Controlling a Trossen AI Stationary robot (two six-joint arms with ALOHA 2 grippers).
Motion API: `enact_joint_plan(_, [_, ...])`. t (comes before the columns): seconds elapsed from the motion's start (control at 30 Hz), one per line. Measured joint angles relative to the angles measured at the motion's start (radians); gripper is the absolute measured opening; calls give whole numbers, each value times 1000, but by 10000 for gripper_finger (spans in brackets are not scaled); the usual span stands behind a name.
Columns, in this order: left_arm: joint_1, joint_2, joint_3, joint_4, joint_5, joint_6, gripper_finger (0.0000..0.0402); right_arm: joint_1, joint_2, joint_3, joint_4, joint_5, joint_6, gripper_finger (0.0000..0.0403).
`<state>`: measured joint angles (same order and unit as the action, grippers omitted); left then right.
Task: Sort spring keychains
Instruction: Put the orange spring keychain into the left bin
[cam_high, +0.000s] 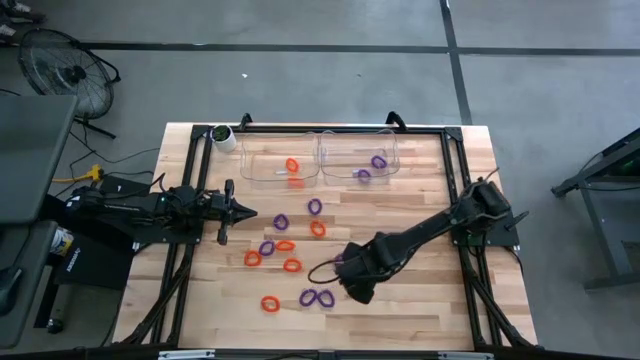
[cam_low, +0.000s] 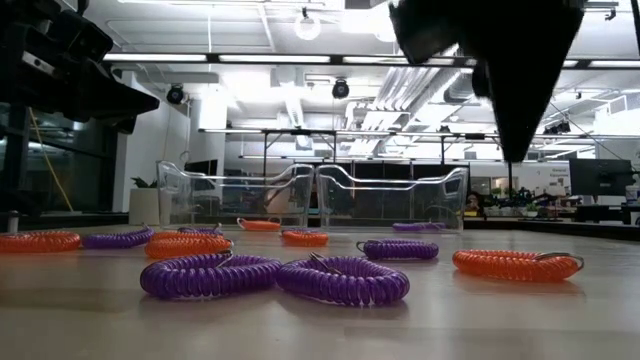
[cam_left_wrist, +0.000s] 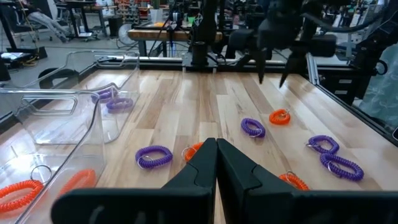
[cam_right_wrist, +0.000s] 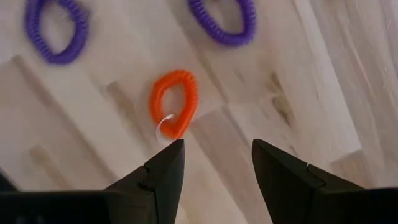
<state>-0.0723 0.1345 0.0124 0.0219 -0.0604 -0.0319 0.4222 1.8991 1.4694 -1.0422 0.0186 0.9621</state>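
High view tells you most of the story: you're barely into the sort. The two clear bins at the far edge of the table (cam_high: 420, 310) have a start in them. The left bin (cam_high: 277, 162) holds one orange coil (cam_high: 292, 165) and the right bin (cam_high: 358, 158) has two purple coils (cam_high: 379, 161). So colour-by-bin seems to be the scheme, orange left, purple right.

What's left is the bulk of it. Roughly a dozen keychains are scattered across the middle of the table, orange and purple mixed together, with a purple pair (cam_high: 317, 298) and a lone orange one (cam_high: 270, 303) nearest the front edge.

Your right gripper (cam_right_wrist: 214, 155) hangs over the wood with its fingers spread apart and nothing between them. The right wrist view shows an orange keychain (cam_right_wrist: 175, 102) lying flat just ahead of the fingertips, metal ring toward the gripper, so I'd guess that's your next pick.

Your left gripper (cam_left_wrist: 216, 163) is parked over the left side of the table, fingers pressed together and empty, pointing toward the pile.

Lots of trips still to go, basically.
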Motion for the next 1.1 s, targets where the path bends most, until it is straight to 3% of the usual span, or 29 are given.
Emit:
enact_joint_plan(0.33, [0,0,0,0,0,0,3,-3,-14,-192,263,-53,49,183])
enact_joint_plan(1.1, [0,0,0,0,0,0,3,-3,55,-209,360,-42,47,207])
